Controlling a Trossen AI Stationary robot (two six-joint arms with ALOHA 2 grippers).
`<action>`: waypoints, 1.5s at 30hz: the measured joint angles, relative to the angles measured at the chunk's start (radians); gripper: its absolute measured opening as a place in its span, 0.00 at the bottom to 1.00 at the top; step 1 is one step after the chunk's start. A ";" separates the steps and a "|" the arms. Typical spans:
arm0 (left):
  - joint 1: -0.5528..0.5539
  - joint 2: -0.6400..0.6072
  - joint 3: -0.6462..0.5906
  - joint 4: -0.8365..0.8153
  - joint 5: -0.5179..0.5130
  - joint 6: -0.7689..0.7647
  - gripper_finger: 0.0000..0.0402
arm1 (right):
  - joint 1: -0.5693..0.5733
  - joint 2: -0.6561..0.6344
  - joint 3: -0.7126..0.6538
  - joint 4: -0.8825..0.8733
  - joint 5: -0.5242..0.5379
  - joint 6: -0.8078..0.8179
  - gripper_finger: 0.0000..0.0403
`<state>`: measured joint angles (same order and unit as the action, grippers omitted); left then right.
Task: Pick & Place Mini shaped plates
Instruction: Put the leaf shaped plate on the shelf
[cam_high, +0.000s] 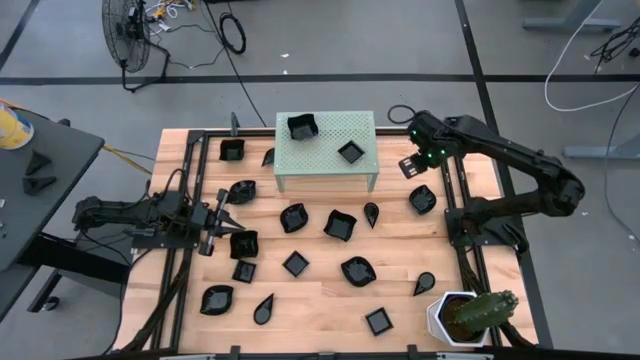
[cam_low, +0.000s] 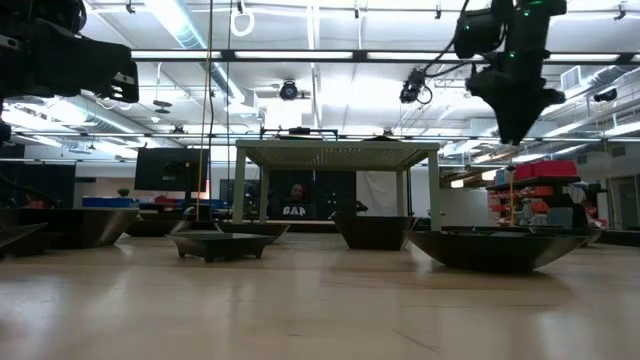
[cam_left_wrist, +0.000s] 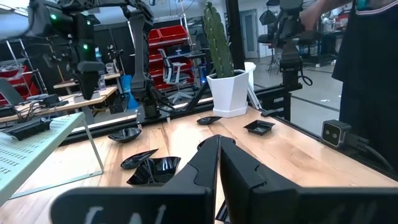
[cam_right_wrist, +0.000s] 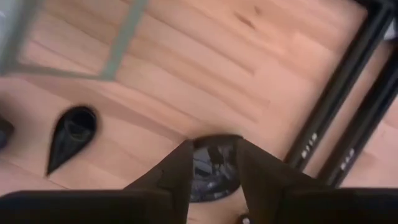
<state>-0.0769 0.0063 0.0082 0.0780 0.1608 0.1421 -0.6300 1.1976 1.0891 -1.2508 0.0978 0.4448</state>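
Several small glossy black plates lie scattered on the wooden table, and two of them (cam_high: 300, 127) (cam_high: 350, 152) rest on top of the pale green perforated stand (cam_high: 325, 165). My right gripper (cam_high: 410, 166) hangs high over the table just right of the stand, pointing steeply down, open and holding nothing. Far below it, one black plate (cam_right_wrist: 208, 168) shows through the gap between its fingers, and a teardrop plate (cam_right_wrist: 71, 137) lies off to one side. My left gripper (cam_high: 230, 227) waits level and shut at the table's left, beside a plate (cam_high: 244, 243).
A white hexagonal pot with a cactus (cam_high: 465, 317) stands at the near right corner. Black rails (cam_high: 452, 215) run along the table's right side beside my right arm's base. People and equipment show in the room beyond the table.
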 joint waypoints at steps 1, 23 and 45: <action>0.000 0.000 0.000 0.000 0.000 0.000 0.06 | -0.002 -0.004 -0.011 -0.005 0.000 0.001 0.34; 0.000 0.000 0.000 0.000 0.000 0.000 0.06 | -0.008 -0.055 -0.233 -0.069 -0.005 0.097 0.51; 0.000 0.000 0.000 0.000 0.000 0.000 0.06 | 0.067 -0.080 -0.313 -0.031 -0.010 0.254 0.51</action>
<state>-0.0770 0.0063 0.0081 0.0777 0.1609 0.1421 -0.5631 1.1179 0.7765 -1.2819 0.0879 0.6991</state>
